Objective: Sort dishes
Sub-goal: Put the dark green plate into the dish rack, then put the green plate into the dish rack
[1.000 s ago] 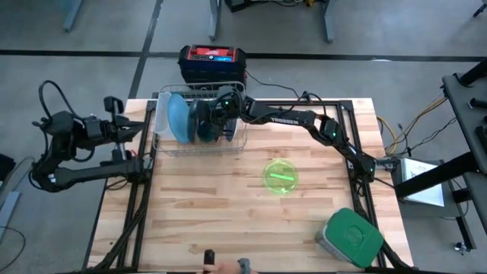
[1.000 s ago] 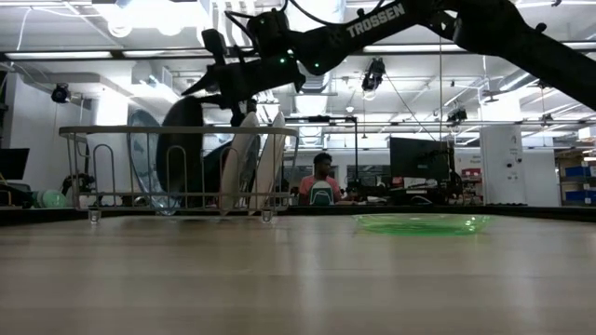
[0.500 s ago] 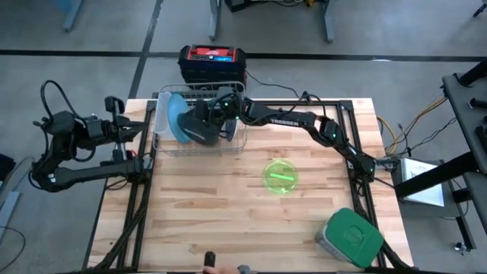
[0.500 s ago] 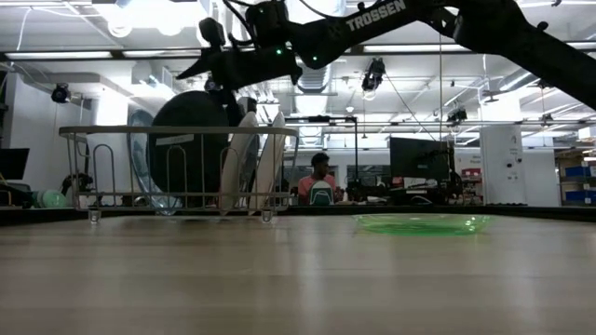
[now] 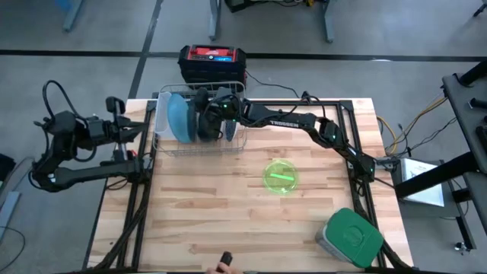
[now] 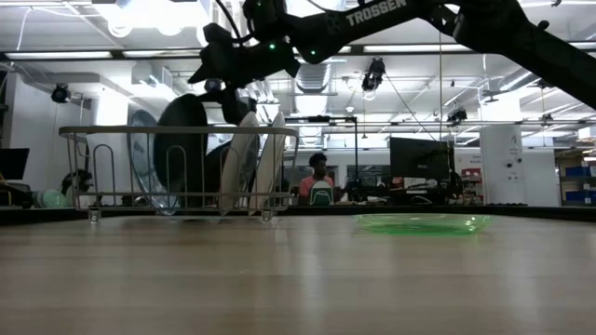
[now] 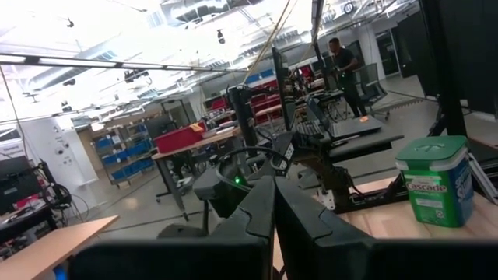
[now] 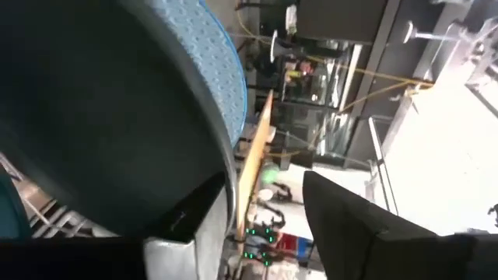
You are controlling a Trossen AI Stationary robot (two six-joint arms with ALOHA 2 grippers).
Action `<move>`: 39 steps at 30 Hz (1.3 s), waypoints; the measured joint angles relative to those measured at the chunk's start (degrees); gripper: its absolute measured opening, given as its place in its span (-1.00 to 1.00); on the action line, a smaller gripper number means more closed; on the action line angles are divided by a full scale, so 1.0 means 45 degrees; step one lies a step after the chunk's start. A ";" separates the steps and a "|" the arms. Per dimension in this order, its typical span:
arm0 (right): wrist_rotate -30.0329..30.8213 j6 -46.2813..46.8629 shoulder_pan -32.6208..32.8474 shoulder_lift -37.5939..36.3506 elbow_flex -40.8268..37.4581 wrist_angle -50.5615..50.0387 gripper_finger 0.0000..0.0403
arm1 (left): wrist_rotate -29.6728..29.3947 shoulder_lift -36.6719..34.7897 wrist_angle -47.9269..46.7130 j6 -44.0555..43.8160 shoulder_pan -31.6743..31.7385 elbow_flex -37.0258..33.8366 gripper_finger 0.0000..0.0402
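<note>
Dishes: four stand on edge in the wire rack (image 5: 199, 143) at the table's far left; one lies flat out on the wood.
Right gripper (image 5: 214, 106): over the rack, its fingers parted around the top rim of the dark plate (image 5: 204, 122), one finger either side (whether they touch the rim or stand just off it, I cannot tell).
Right wrist view: the dark plate (image 8: 93, 109) fills most of the picture, with the light blue plate (image 8: 214, 54) showing just behind it.
Dark plate: upright in the rack, between the light blue plate (image 5: 176, 118) and the two white plates (image 6: 256, 158).
Low view: the right gripper (image 6: 216, 67) hangs above the rack (image 6: 177, 135), just over the dark plate (image 6: 180, 149).
Lime green plate (image 5: 280, 176): flat on the table (image 5: 228, 221), near its middle, well apart from the rack.
Left gripper (image 5: 137, 131): fingers pressed together, empty, at the table's left edge beside the rack.
Grey container with green lid (image 5: 351, 237): near right corner of the table.
Behind the table: a person (image 6: 319, 181) seated in the room.
</note>
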 joint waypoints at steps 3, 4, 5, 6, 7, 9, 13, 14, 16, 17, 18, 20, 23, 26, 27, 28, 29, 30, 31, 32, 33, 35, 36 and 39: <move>0.0515 -0.0032 0.0038 0.0000 0.0000 0.0004 -0.10 | 0.0000 0.0005 0.0002 0.0000 0.0001 -0.0089 -1.00; 0.0574 -0.0034 0.0042 0.0000 0.0000 0.0004 -0.06 | 0.0000 0.0005 0.0007 0.0000 0.0001 -0.0119 -1.00; 0.0606 -0.0046 0.0043 0.0000 0.0000 0.0008 -0.02 | 0.0000 0.0005 0.0015 0.0000 0.0001 -0.0138 -1.00; 0.0625 -0.0049 0.0041 0.0000 0.0000 0.0039 0.02 | -0.0005 0.0005 0.0030 0.0000 0.0001 -0.0164 -1.00; 0.0635 -0.0044 0.0043 0.0000 0.0000 0.0162 0.06 | -0.0002 0.0005 0.0043 0.0000 0.0001 -0.0184 -1.00; 0.0655 -0.0015 0.0043 0.0000 0.0000 0.0381 0.13 | -0.0004 0.0005 0.0077 0.0005 0.0001 -0.0189 -1.00; 0.0752 -0.0051 0.0057 0.0000 0.0000 0.0628 0.28 | -0.0005 0.0005 0.0182 0.0092 0.0000 -0.0189 -1.00; 0.0752 0.0053 0.0062 0.0000 0.0000 0.0599 0.32 | -0.0005 0.0005 0.0192 0.0097 0.0000 -0.0189 -1.00; 0.1022 0.0377 0.0064 0.0000 0.0000 0.0465 0.40 | -0.0005 0.0005 0.0254 0.0097 -0.0004 -0.0189 -1.00; 0.1691 0.0181 0.0075 0.0000 0.0000 0.0508 0.44 | -0.0005 0.0005 0.0285 0.0097 0.0001 -0.0189 -1.00; 0.2280 -0.0261 0.0101 0.0000 -0.0005 0.0696 0.48 | -0.0005 0.0005 0.0279 0.0097 -0.0004 -0.0189 -1.00; 0.2030 0.0270 0.0060 0.0000 0.0028 0.0986 0.55 | -0.0005 0.0005 0.0280 0.0097 0.0000 -0.0189 -1.00; 0.1427 0.1052 0.0116 -0.0058 0.0446 -0.0345 0.64 | -0.0005 0.0005 0.0302 0.0097 -0.0001 -0.0189 -1.00; 0.1378 0.0536 0.0248 -0.0068 0.0717 -0.1429 0.65 | -0.0005 0.0005 0.0303 0.0097 -0.0004 -0.0190 -1.00; 0.1355 0.0836 0.0257 -0.0068 0.0752 -0.1420 0.65 | -0.0005 0.0005 0.0303 0.0095 -0.0001 -0.0194 -1.00; 0.1327 0.1118 0.0252 -0.0068 0.0785 -0.1438 0.64 | -0.0005 0.0005 0.0325 0.0093 -0.0004 -0.0211 -1.00; 0.1326 0.1367 0.0226 -0.0068 0.0838 -0.1443 0.64 | -0.0005 0.0005 0.0336 0.0092 -0.0002 -0.0247 -1.00; 0.1330 0.1446 0.0200 -0.0068 0.0882 -0.1452 0.63 | -0.0010 0.0005 0.0328 0.0096 0.0001 -0.0281 -1.00; 0.1344 0.1418 0.0184 -0.0068 0.0957 -0.1491 0.62 | -0.0010 0.0005 0.0323 0.0092 -0.0004 -0.0315 -1.00; 0.1347 0.1293 0.0174 -0.0068 0.1052 -0.1522 0.62 | -0.0010 0.0005 0.0323 0.0092 0.0001 -0.0349 -1.00; 0.1370 0.1035 0.0168 -0.0068 0.1141 -0.1511 0.62 | -0.0010 0.0005 0.0330 0.0092 -0.0003 -0.0392 -1.00; 0.1392 0.0258 0.0150 -0.0068 0.1318 -0.1318 0.62 | -0.0014 0.0005 0.0333 0.0078 0.0001 -0.0522 -1.00; 0.1409 0.0035 0.0137 -0.0068 0.1411 -0.1083 0.62 | -0.0015 0.0005 0.0328 0.0064 0.0000 -0.0584 -1.00; 0.1439 -0.0064 0.0130 -0.0078 0.1552 -0.0745 0.62 | -0.0015 0.0005 0.0330 0.0049 -0.0002 -0.0711 -1.00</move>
